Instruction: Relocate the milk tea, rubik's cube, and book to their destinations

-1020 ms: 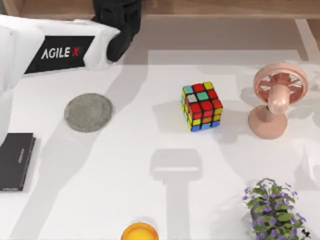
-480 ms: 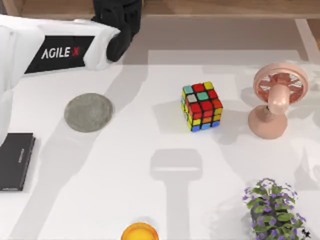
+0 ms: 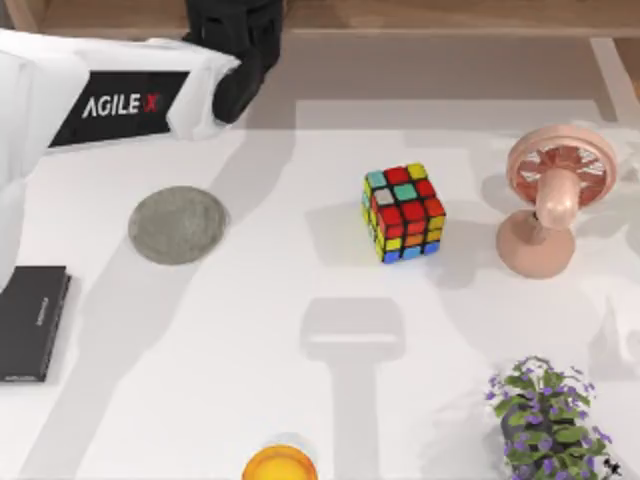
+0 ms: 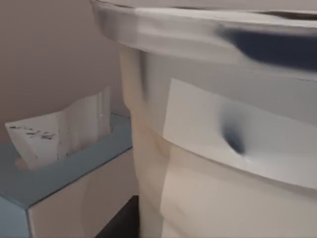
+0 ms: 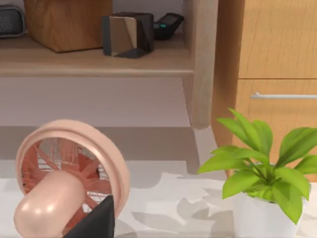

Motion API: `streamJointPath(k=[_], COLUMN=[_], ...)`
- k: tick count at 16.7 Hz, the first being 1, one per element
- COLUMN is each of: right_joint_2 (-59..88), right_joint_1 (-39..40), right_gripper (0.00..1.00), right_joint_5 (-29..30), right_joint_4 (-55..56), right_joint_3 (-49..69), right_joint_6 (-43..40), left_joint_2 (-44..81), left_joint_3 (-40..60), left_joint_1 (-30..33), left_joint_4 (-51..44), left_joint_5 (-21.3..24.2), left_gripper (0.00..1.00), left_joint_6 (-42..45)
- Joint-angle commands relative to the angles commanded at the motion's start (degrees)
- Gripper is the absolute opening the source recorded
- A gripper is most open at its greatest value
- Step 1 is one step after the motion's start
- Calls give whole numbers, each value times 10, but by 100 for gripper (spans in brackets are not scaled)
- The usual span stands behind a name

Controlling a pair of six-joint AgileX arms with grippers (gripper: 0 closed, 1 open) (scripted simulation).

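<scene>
the rubik's cube (image 3: 403, 212) sits untouched near the middle of the white table (image 3: 250, 320), well apart from the grey round pad (image 3: 178, 225) to its left and nearer the pink desk fan (image 3: 553, 200) to its right. the left arm (image 3: 110, 95) reaches across the far left corner of the table, its wrist end over the table's back edge. the left wrist view looks close onto a pale, lidded cup (image 4: 223, 129) with a blue tissue box (image 4: 59, 168) just beside it; this looks like the milk tea, probably being carried or placed, but i cannot tell how the left fingers stand. of the right fingers i cannot tell either; the right wrist view looks past the fan toward a wooden shelf (image 5: 94, 62) and a potted green plant (image 5: 257, 168). as a judgement, the task is early: the cube has yet to be moved, and so, it seems, does the book. a black slab (image 3: 30, 322) lies at the table's left edge.
</scene>
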State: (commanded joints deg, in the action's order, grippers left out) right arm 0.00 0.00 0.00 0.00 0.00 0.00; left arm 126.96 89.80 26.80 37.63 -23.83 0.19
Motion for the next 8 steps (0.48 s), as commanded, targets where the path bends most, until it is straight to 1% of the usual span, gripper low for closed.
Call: streamJointPath(k=[6,8], right_joint_2=[0,0], right_joint_1=[0,0], right_gripper=[100,100], right_joint_5=[0,0], right_joint_4=[0,0], right_joint_3=[0,0], right_joint_6=[0,0], left_joint_2=[-1,-9], left_joint_3=[0,-9], left_joint_1=[2,1], left_joint_4=[0,3], left_joint_5=[0,-8], left_gripper=[0,0], left_joint_6=[1,1])
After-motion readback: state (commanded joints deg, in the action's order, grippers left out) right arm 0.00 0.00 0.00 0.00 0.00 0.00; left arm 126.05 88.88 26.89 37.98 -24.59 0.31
